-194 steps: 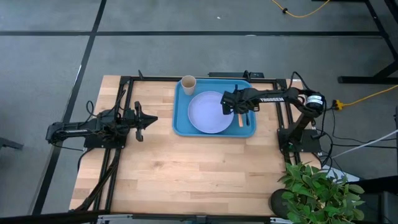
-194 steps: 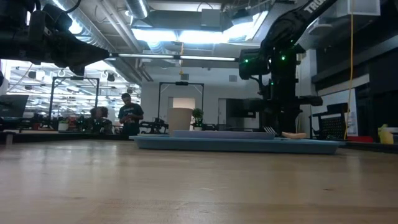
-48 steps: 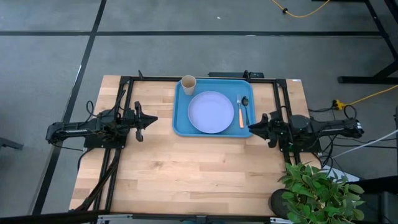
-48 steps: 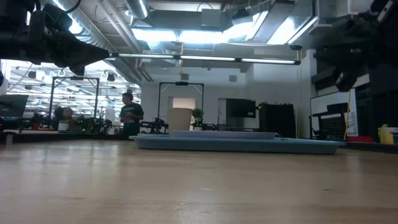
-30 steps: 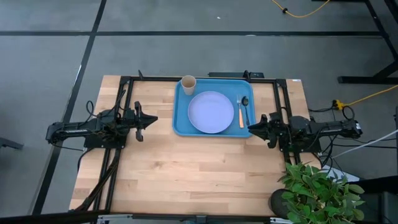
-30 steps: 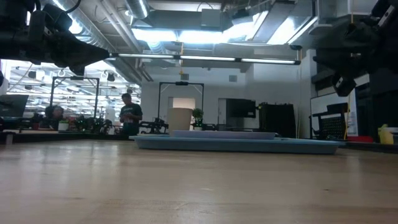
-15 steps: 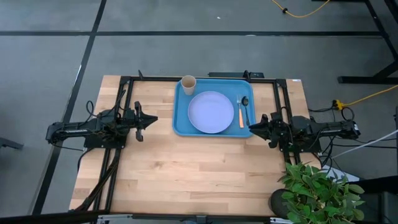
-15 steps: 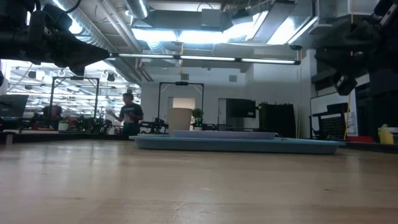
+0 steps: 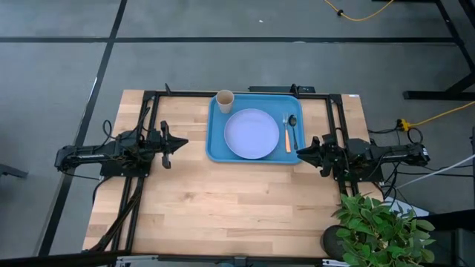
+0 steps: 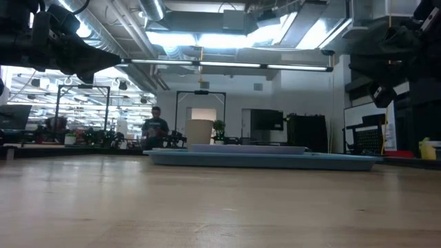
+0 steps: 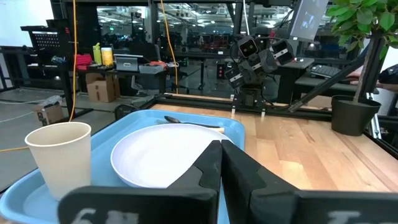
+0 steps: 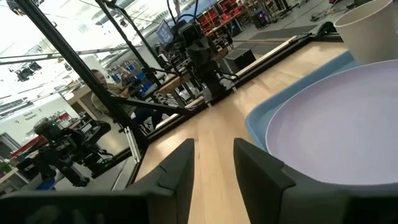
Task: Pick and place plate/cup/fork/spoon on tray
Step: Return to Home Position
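Now, high view: tray (image 9: 215, 151) sits upper centre of table (image 9: 223, 208). Plate (image 9: 251, 133) lies in tray's middle. Cup (image 9: 224, 99) stands upright in tray's upper-left corner, just beside plate. Fork (image 9: 286, 136) and spoon (image 9: 293, 130) lie side by side in tray's right strip, fork nearer plate. Left gripper (image 9: 183, 142) at left-centre of frame, well off tray, fingers (image 11: 208, 171) pressed together, empty. Right gripper (image 9: 300, 152) just off tray's lower-right corner, fingers (image 12: 180, 165) slightly parted, holding nothing.
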Available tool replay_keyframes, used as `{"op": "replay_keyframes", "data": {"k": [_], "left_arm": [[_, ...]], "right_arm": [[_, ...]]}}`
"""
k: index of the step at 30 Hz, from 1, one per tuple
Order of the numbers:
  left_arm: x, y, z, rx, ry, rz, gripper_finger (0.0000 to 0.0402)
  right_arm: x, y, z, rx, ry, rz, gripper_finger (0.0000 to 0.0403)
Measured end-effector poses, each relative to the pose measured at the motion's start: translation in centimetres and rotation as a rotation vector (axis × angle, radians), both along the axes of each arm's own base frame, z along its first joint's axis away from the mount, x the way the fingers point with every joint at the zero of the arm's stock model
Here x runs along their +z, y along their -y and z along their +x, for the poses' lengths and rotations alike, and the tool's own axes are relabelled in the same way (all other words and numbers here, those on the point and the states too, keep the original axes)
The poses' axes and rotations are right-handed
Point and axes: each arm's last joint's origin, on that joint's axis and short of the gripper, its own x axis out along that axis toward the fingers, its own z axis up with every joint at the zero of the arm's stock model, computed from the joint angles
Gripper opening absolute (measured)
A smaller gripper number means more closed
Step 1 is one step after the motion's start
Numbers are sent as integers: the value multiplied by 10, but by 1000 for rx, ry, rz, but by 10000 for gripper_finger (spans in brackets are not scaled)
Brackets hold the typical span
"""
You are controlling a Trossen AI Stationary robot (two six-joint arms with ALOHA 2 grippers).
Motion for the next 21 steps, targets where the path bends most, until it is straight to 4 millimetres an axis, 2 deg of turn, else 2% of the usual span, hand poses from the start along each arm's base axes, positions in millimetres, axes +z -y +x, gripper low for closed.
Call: {"op": "replay_keyframes", "data": {"k": [21], "left_arm": [[0, 0, 0, 0, 0, 0, 28]], "right_arm": [[0, 0, 0, 2, 0, 0, 117]]}}
